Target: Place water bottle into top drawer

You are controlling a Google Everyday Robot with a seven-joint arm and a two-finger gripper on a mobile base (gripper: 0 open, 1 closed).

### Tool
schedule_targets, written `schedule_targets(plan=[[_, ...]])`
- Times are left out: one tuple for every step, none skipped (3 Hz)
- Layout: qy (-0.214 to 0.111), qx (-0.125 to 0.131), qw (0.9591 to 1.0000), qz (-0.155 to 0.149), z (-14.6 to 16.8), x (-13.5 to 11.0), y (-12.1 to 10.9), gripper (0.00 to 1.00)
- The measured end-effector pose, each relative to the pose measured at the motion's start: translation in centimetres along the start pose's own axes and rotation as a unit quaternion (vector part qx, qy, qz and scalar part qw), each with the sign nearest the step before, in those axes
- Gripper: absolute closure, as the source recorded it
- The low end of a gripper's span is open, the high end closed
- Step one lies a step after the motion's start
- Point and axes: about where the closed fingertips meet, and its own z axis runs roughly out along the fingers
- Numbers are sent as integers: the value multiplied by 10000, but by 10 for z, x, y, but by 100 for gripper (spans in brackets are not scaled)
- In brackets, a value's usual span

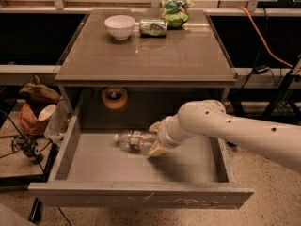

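Observation:
The water bottle (pixel 134 140), clear with a white cap and a red-and-white label, lies on its side inside the open top drawer (pixel 141 195), cap pointing left. It rests on or just above the drawer's grey floor. My gripper (pixel 156 138) reaches into the drawer from the right. Its two tan fingers (pixel 158 149) sit on either side of the bottle's base end, opening to let it go. My white arm (pixel 235 131) runs off to the right over the drawer's right wall.
On the table top (pixel 146 55) stand a white bowl (pixel 119 26), a green can (pixel 153 27) lying on its side and a green chip bag (pixel 175 11). A tape roll (pixel 114 97) sits behind the drawer. Clutter and cables lie on the floor at left.

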Motion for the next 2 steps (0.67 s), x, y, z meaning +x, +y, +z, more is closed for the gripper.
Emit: schedule_targets(plan=[[0,0,10000,0,0,0,0,0],[0,0,10000,0,0,0,0,0]])
